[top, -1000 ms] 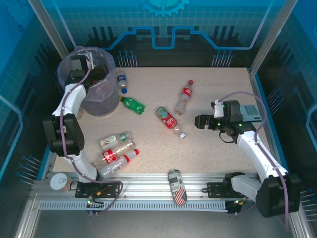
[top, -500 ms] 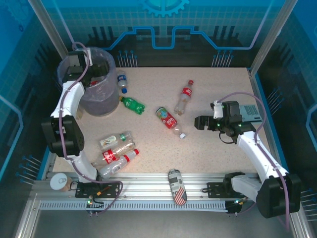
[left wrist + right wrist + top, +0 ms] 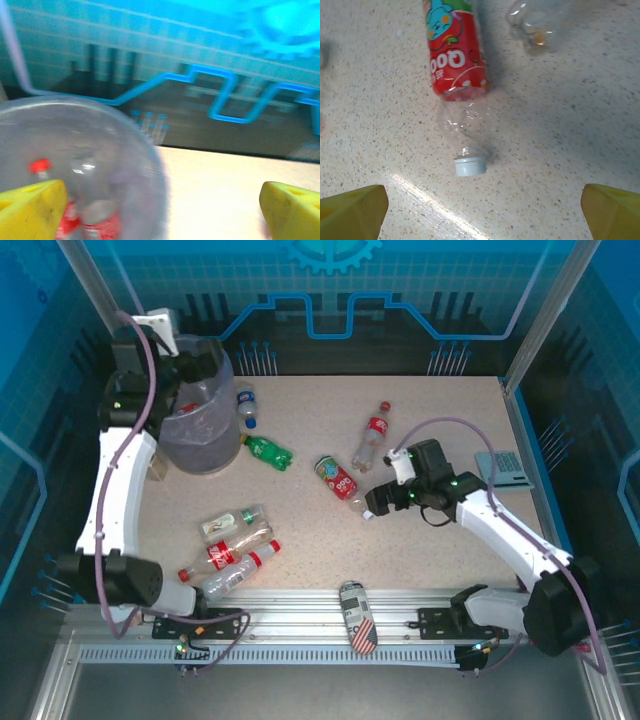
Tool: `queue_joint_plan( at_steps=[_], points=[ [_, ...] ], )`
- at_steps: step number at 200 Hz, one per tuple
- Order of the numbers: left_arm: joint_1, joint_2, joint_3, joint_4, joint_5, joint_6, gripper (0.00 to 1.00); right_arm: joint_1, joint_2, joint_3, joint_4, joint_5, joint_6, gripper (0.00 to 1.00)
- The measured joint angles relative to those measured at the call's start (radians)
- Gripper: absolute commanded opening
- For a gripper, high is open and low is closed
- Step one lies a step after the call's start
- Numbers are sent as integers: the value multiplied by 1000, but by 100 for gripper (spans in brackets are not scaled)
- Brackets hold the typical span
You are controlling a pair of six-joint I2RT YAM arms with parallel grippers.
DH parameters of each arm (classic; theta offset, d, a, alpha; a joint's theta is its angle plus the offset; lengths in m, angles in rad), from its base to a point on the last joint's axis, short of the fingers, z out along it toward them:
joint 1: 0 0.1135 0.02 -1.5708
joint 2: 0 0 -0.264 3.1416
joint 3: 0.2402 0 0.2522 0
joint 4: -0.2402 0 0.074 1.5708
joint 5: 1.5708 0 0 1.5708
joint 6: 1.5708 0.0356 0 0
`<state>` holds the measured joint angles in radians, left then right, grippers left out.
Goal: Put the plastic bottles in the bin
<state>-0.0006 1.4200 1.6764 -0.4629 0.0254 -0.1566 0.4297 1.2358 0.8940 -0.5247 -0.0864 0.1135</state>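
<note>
status: part done, most of it left.
- bin (image 3: 205, 448), far-left corner of the surface (image 3: 450, 420): holds at least one red-capped bottle (image 3: 39, 165). the left wrist view is blurred, so the count inside is uncertain.
- lying on the surface, not yet binned: blue-capped bottle (image 3: 246, 406) just beside the bin; green bottle (image 3: 268, 451) near its base; red-labelled bottle (image 3: 372, 435) mid-surface; white-capped bottle (image 3: 340, 480) beside it; cluster of about four bottles (image 3: 232, 545) near the left arm's base.
- left gripper (image 3: 203, 367): arm raised high, wrist above the bin's rim. fingers (image 3: 30, 210) spread wide, nothing between them.
- right gripper (image 3: 374, 506): arm reaches in toward the centre, low over the cap end of the white-capped bottle. fingers (image 3: 352, 212) wide apart and clear of it, nothing held.
- judged next pick: the white-capped bottle.
</note>
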Motion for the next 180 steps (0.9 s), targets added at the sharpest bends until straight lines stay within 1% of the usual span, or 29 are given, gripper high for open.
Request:
queue_joint_plan(
  at_steps=[11,22,42,56,98,147,180],
  points=[
    [-68,-38,-26,1,32,-29,99,27,40,25,1,9,-9,100],
    [-115,-68,-68,11,68,-63,99,43,73,46,1,21,-11,100],
    [-161,-116,-187,47,116,-151,99,56,142,86,1,36,5,96],
    [-192,-144,-291,69,138,-214,99,64,198,113,2,56,22,96],
    [-313,-167,-493,113,148,-349,99,128,346,162,20,98,51,94],
    [-393,-161,-622,208,144,-454,99,171,481,201,45,149,71,91],
    [-406,-130,-659,277,145,-501,99,179,528,201,65,183,77,86]
  ],
)
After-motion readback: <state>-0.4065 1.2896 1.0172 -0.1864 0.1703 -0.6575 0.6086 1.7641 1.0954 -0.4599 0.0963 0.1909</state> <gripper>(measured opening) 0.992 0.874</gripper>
